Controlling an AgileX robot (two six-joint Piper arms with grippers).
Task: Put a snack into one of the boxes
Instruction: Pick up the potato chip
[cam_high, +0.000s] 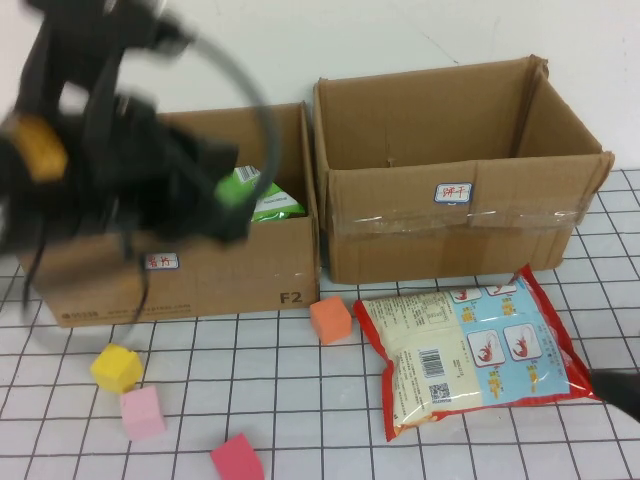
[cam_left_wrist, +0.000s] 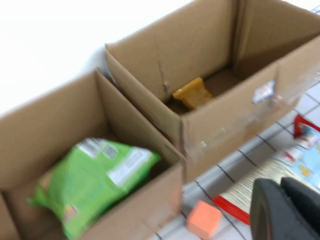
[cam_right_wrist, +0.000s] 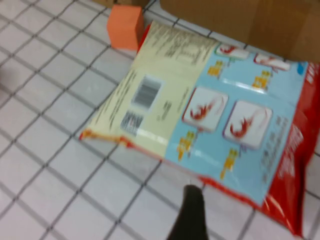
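A green snack bag (cam_high: 262, 200) lies inside the left cardboard box (cam_high: 200, 280); it also shows in the left wrist view (cam_left_wrist: 95, 182). My left gripper (cam_high: 232, 215) hangs blurred over that box's front, above the bag, and in its wrist view (cam_left_wrist: 286, 210) it is shut and empty. A red, blue and cream snack bag (cam_high: 470, 345) lies flat on the table in front of the right box (cam_high: 450, 230). My right gripper (cam_high: 620, 390) is at the table's right edge, just beside that bag (cam_right_wrist: 220, 105).
A yellow item (cam_left_wrist: 194, 92) lies in the right box. An orange cube (cam_high: 330, 320) sits between the boxes' fronts and the red bag. A yellow cube (cam_high: 117, 368), a pink cube (cam_high: 142, 412) and a red-pink cube (cam_high: 238, 460) lie at front left.
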